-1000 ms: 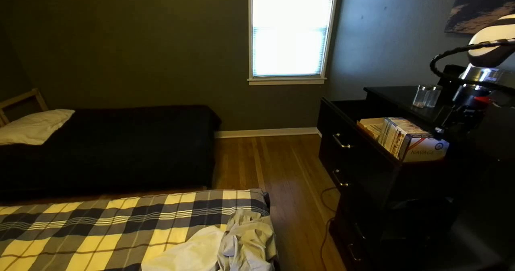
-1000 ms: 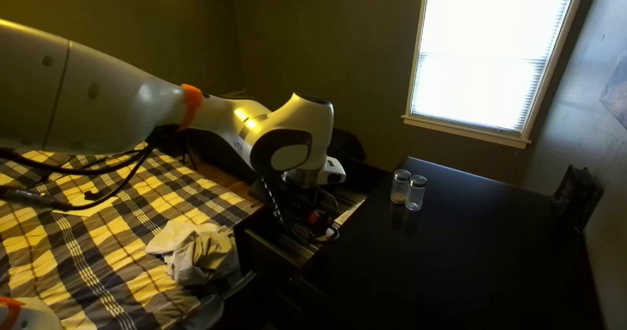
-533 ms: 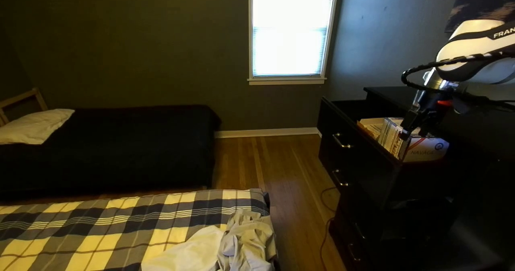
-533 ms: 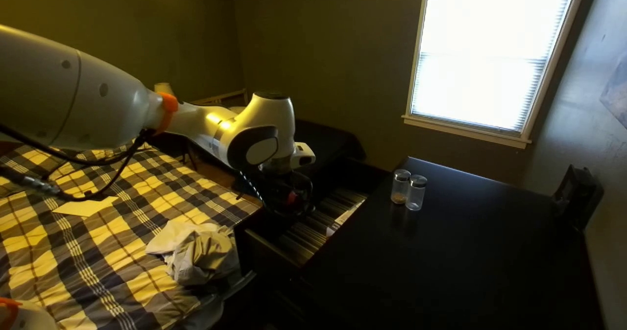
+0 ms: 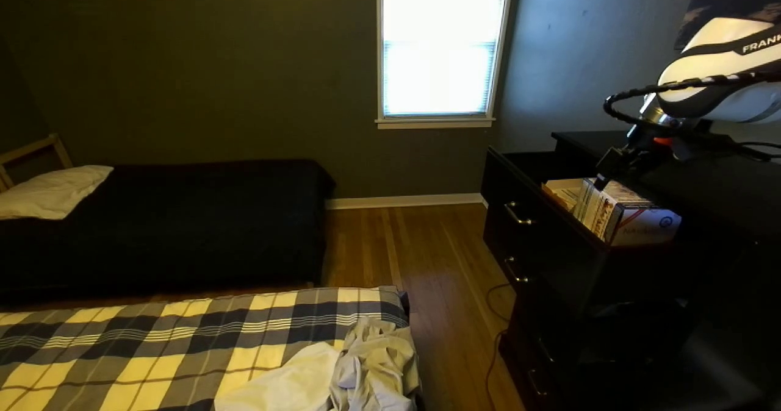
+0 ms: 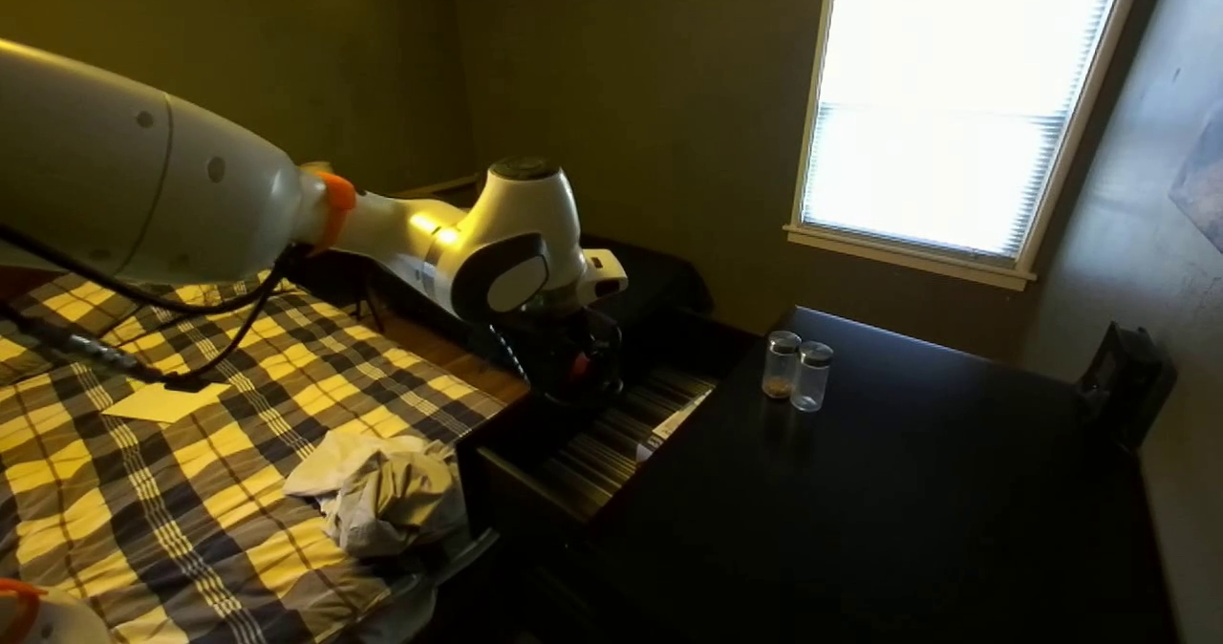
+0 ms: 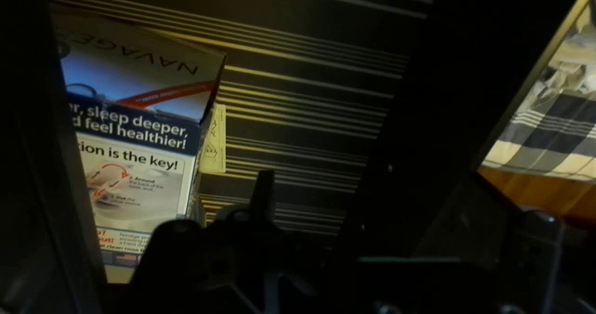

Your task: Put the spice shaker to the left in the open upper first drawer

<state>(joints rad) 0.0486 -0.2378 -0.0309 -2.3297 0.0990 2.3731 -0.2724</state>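
Observation:
Two clear glass shakers with silver lids stand upright side by side on the black dresser top in an exterior view. The left shaker has brown contents low inside. The right shaker looks nearly empty. The arm hides both in the view with the gripper. The topmost drawer is pulled open; its striped bottom also shows in an exterior view and in the wrist view. My gripper hangs above this drawer, away from the shakers. In the wrist view its fingers stand wide apart with nothing between them.
A Navage box stands in the drawer beside a row of upright booklets. A black device stands at the dresser's wall side. A plaid bed with crumpled cloth lies beside the dresser.
The arm has swung away from the dresser top, out over the drawer, then risen slightly. It now covers the shakers in an exterior view. Both shakers and the drawer have not moved.

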